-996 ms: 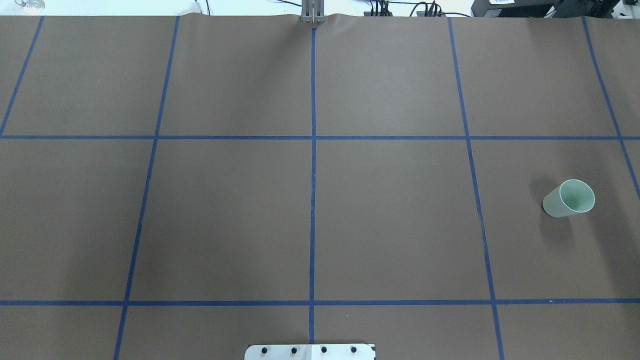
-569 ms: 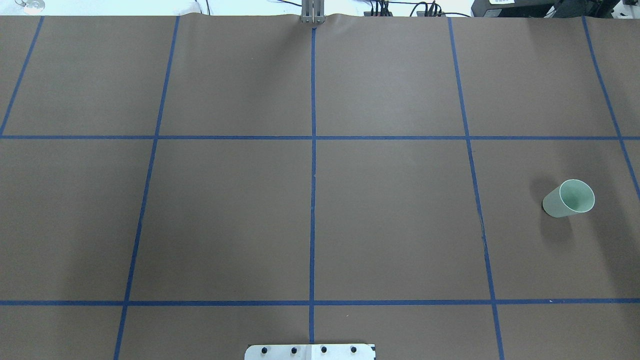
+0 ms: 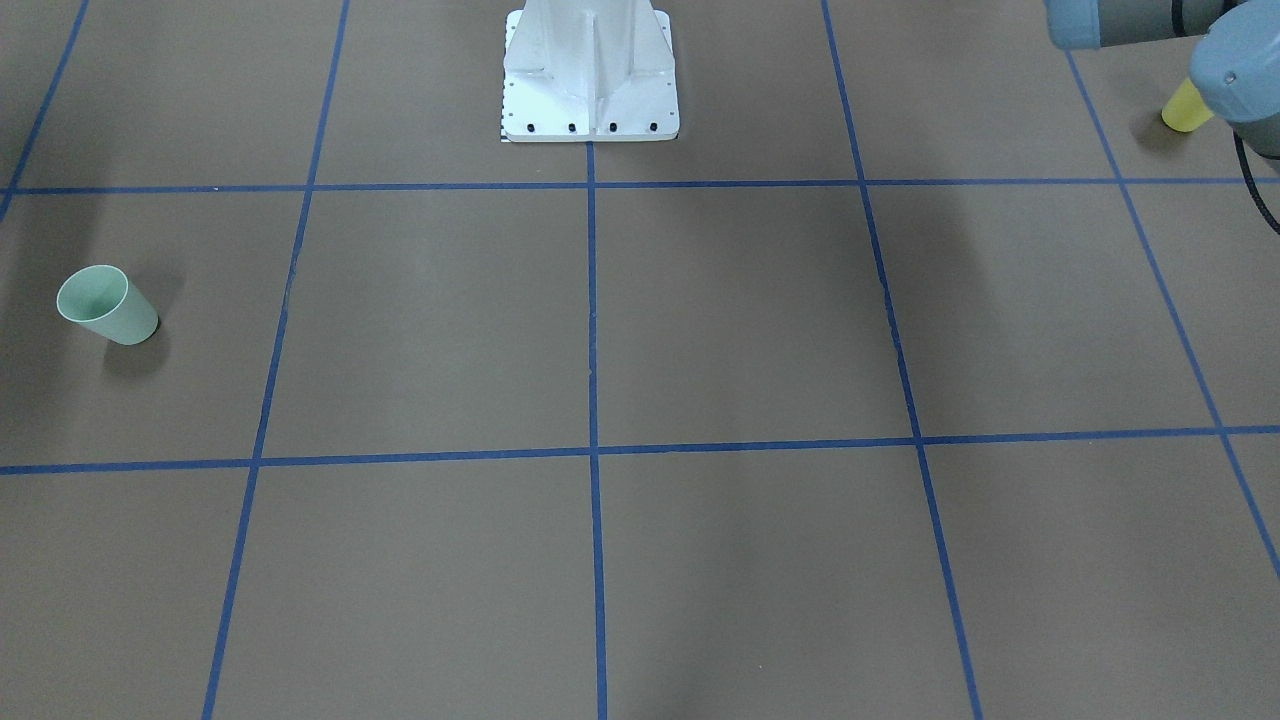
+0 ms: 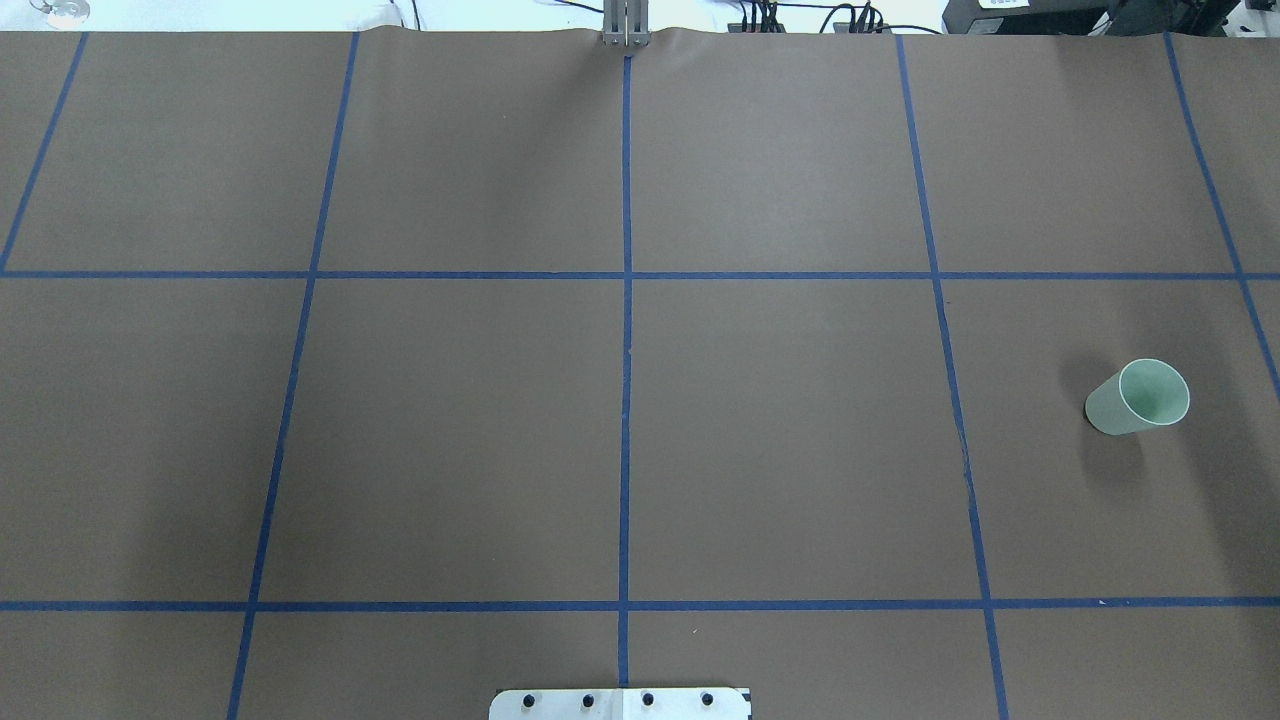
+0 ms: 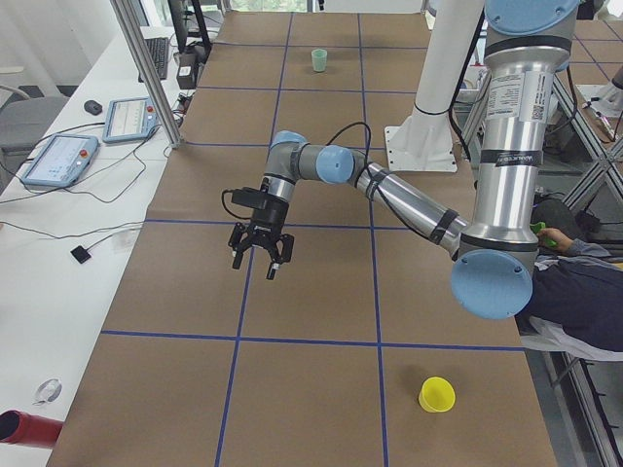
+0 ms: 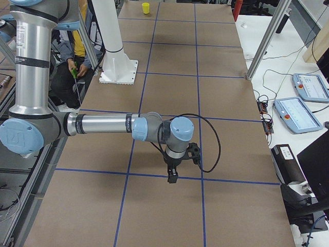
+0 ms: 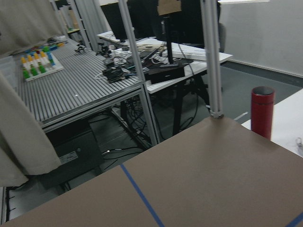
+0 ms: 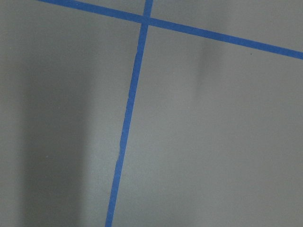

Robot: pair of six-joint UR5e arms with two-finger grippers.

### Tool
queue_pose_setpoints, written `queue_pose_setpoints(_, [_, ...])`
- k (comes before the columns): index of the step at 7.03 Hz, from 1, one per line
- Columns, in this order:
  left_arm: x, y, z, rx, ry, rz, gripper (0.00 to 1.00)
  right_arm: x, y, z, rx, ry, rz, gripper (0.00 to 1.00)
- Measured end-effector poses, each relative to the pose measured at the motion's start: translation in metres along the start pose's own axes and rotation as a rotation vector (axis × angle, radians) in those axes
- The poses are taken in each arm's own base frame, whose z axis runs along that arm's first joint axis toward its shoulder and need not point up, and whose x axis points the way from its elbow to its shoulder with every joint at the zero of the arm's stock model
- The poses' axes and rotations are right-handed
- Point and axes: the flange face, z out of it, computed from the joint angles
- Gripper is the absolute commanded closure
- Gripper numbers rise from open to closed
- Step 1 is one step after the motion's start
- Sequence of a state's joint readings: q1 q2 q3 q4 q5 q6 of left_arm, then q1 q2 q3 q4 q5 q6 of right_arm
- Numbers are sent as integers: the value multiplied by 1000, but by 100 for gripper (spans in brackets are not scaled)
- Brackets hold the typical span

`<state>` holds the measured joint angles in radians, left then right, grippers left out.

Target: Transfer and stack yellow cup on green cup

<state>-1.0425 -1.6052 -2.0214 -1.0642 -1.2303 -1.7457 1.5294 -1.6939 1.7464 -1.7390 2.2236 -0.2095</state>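
Yellow cup well apart from left gripper; gripper open.

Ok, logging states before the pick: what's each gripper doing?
Left gripper: open.
Right gripper: cannot be told from this view.

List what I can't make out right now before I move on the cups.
- Yellow cup: front-facing view, left arm hides part of it; outside the overhead frame.
- Left gripper, right gripper: only in side views; left fingers are open, whether right fingers are open can't be told.
- Green cup: tiny in exterior left view.
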Motion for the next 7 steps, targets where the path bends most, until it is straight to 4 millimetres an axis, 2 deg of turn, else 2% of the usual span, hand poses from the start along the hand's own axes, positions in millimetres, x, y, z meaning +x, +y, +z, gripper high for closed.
queue_pose_setpoints(3, [-39, 61, 77, 11, -359, -75, 0, 5, 6, 9, -18, -5, 15, 0])
queue_pose_setpoints(5, [-61, 106, 108, -9, -585, -133, 0, 8, 8, 13, -25, -8, 20, 0])
queue_pose_setpoints(7, [-80, 141, 137, -19, -777, -221, 0, 6, 7, 13, -21, -29, 20, 0])
